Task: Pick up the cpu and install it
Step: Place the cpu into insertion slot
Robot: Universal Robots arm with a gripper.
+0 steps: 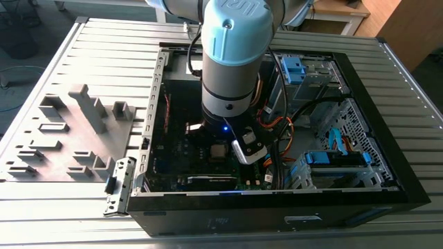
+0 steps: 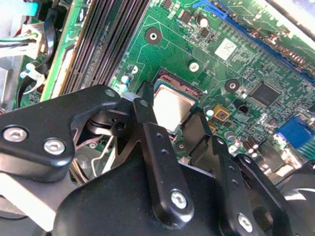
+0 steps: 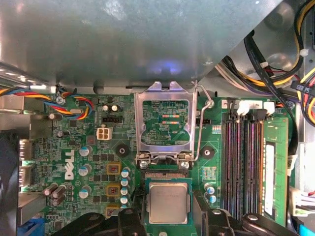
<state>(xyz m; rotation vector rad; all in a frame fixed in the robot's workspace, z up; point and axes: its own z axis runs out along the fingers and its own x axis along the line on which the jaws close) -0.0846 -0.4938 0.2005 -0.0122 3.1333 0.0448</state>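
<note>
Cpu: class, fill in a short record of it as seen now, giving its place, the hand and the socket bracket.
cpu: held flat just above the socket, silver face up
hand: closed, one finger on each side of the cpu
bracket: swung open, off the cpu
case: open, with the arm reaching inside

There is one cpu (image 3: 168, 204) and one socket bracket (image 3: 166, 123). One green memory stick (image 3: 270, 167) and one computer case (image 1: 242, 220) show.
</note>
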